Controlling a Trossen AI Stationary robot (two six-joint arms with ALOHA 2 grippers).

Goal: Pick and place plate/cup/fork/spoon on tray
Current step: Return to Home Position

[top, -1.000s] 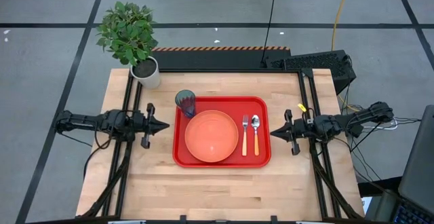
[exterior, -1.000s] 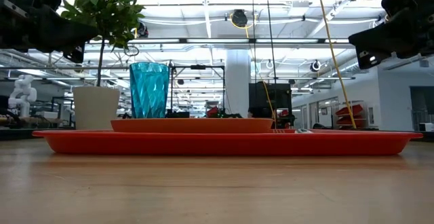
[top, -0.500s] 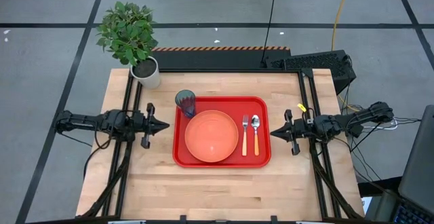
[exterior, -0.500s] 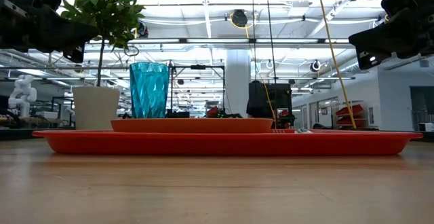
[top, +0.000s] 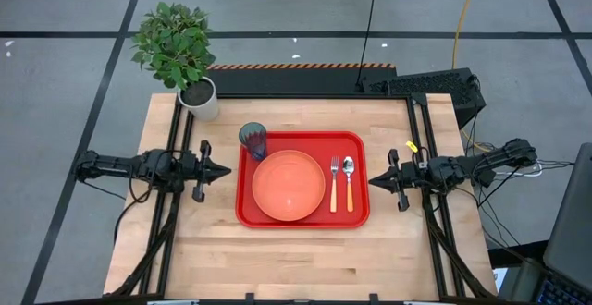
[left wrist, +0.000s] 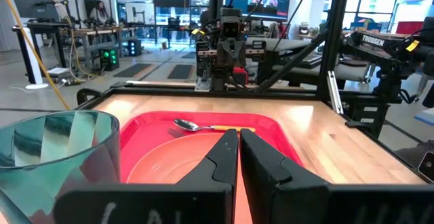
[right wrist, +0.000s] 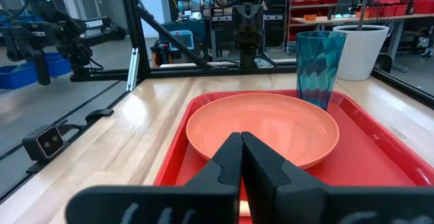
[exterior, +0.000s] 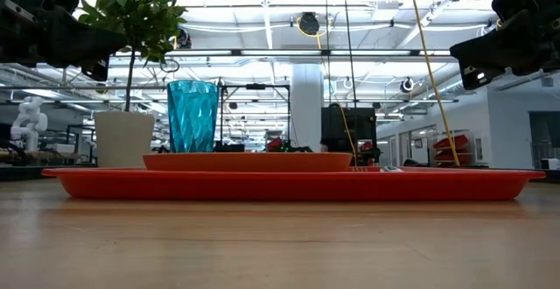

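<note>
The red tray (top: pixel 248 214) lies at the table's middle. On it rest the salmon plate (top: pixel 288 186), the teal cup (top: pixel 253 140) standing upright at its far left corner, the fork (top: pixel 334 184) and the spoon (top: pixel 349 182), side by side to the right of the plate. My left gripper (top: pixel 228 170) is shut and empty, held above the table left of the tray. My right gripper (top: pixel 372 181) is shut and empty, right of the tray. The left wrist view shows the cup (left wrist: pixel 57 156) and the spoon (left wrist: pixel 196 125); the right wrist view shows the plate (right wrist: pixel 271 125) and the cup (right wrist: pixel 319 64).
A potted plant in a white pot (top: pixel 199 97) stands at the table's far left corner. Dark frame rails (top: pixel 176 231) run along the table's left and right sides (top: pixel 435 231). Bare wood (top: pixel 296 259) lies between the tray and the near edge.
</note>
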